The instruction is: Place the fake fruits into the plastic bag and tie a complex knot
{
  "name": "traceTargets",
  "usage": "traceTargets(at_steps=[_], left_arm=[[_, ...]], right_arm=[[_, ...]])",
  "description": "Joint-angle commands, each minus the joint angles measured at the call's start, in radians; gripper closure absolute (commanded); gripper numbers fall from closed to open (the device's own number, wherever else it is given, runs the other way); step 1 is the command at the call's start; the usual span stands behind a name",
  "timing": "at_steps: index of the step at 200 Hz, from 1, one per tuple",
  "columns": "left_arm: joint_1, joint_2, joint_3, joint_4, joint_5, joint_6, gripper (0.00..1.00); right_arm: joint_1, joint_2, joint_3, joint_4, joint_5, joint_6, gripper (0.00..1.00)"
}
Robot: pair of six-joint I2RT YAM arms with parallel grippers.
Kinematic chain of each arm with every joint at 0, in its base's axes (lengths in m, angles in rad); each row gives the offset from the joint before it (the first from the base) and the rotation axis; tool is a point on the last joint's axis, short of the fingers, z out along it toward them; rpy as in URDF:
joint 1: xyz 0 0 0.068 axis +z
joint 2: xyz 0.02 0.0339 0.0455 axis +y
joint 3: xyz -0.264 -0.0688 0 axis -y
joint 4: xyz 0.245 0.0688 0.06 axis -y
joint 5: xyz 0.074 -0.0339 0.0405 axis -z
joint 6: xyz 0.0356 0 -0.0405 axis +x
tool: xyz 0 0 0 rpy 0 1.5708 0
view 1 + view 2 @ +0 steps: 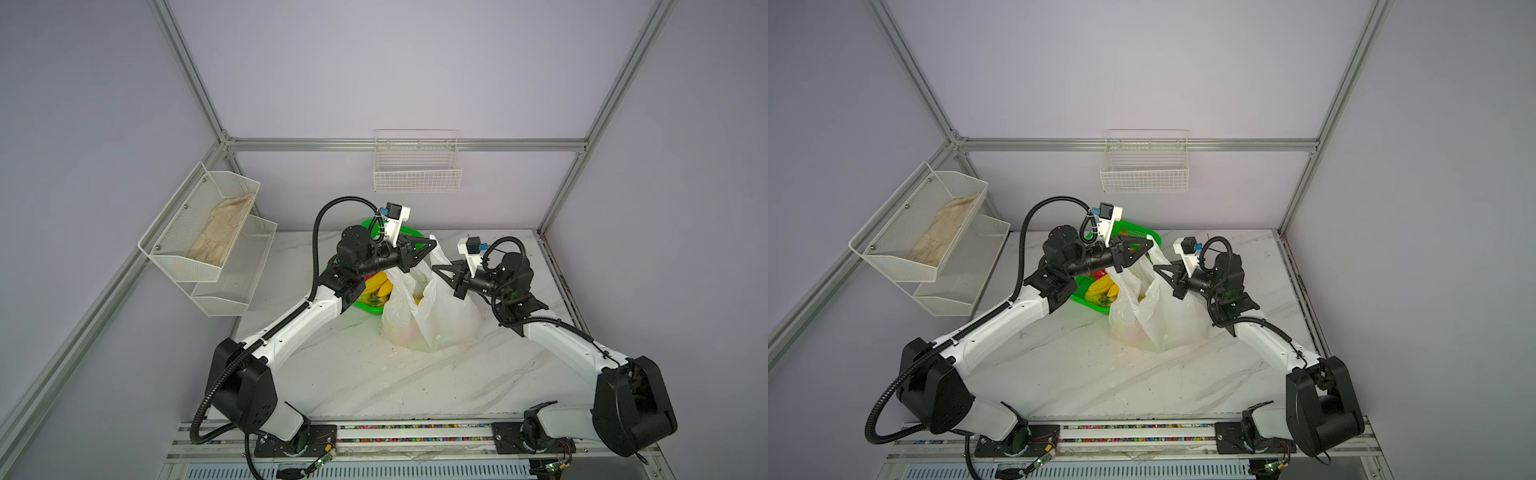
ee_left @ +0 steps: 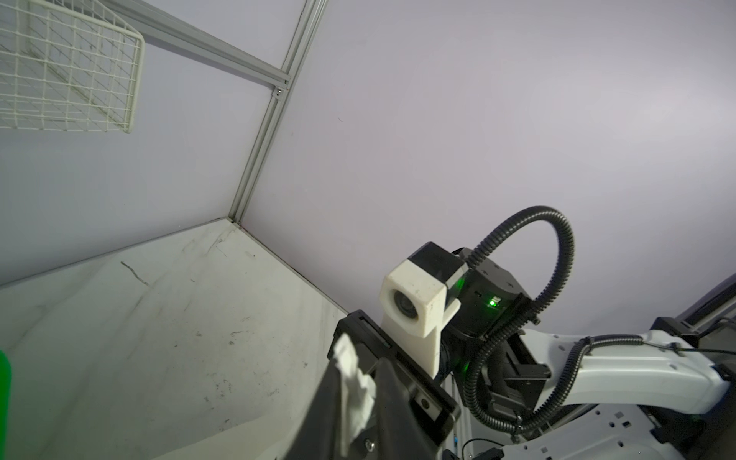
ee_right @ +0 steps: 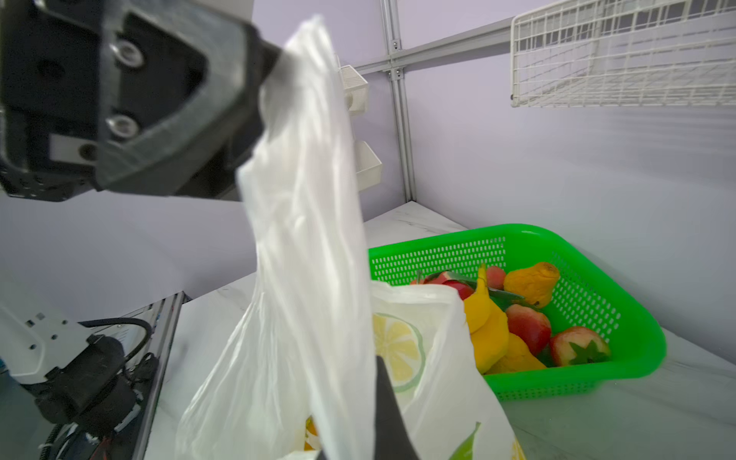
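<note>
left hand (image 1: 431,246) pinching plastic bag (image 1: 436,320) handle, upright

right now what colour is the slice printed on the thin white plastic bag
Printed slice: pale yellow, green rim; clearest in right wrist view.

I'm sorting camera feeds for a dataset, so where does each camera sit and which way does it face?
Top views: high over the front rail, looking down and back at the table; left arm and right arm flank the bag.
Left wrist: on the left arm, facing the right arm's camera and the far corner; own arm unclear.
Right wrist: on the right arm, facing the left jaws pinching the bag, green basket of fruits behind; the right jaws' tip shows.
Shared: both wrist views catch the wire basket.
</note>
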Motion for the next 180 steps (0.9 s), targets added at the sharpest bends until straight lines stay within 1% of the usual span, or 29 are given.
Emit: traceTargets(at_steps=[1,7,11,33,51,78,93,105,110,122,131,153,169,180], left_arm=[[0.008,-0.079,-0.019,-0.012,0.008,0.072,0.63],[0.008,-0.082,-0.023,-0.026,0.014,0.092,0.58],[0.007,-0.120,-0.027,-0.032,0.018,0.103,0.55],[0.007,-0.180,-0.056,-0.066,0.038,0.158,0.39],[0.007,-0.233,-0.085,-0.103,0.063,0.208,0.32],[0.007,-0.328,-0.147,-0.161,0.088,0.303,0.23],[0.010,-0.391,-0.184,-0.213,0.058,0.371,0.20],[0.013,-0.451,-0.227,-0.260,-0.068,0.382,0.19],[0.020,-0.475,-0.250,-0.261,-0.109,0.421,0.17],[0.058,-0.517,-0.303,-0.243,-0.148,0.450,0.15],[0.099,-0.534,-0.331,-0.219,-0.136,0.451,0.15],[0.188,-0.520,-0.394,-0.102,-0.054,0.434,0.14],[0.211,-0.466,-0.406,-0.021,0.008,0.447,0.13],[0.218,-0.420,-0.391,0.002,0.050,0.473,0.12]], right_arm=[[-0.013,-0.041,-0.031,0.011,0.069,0.042,1.00],[-0.014,-0.045,-0.033,0.003,0.086,0.062,1.00],[-0.018,-0.046,-0.035,0.001,0.097,0.074,1.00],[-0.033,-0.044,-0.037,-0.017,0.140,0.145,1.00],[-0.045,-0.038,-0.028,-0.033,0.153,0.178,1.00],[-0.056,-0.025,-0.007,-0.053,0.162,0.201,1.00],[-0.059,-0.017,0.004,-0.057,0.149,0.204,1.00],[-0.062,-0.014,0.008,-0.056,0.144,0.204,1.00],[-0.063,-0.014,0.010,-0.057,0.143,0.204,1.00],[-0.063,-0.012,0.016,-0.060,0.137,0.201,1.00],[-0.065,-0.008,0.022,-0.065,0.132,0.200,1.00],[-0.067,0.003,0.043,-0.082,0.121,0.191,1.00],[-0.069,0.007,0.059,-0.105,0.121,0.177,1.00],[-0.069,0.004,0.064,-0.115,0.124,0.172,1.00]])
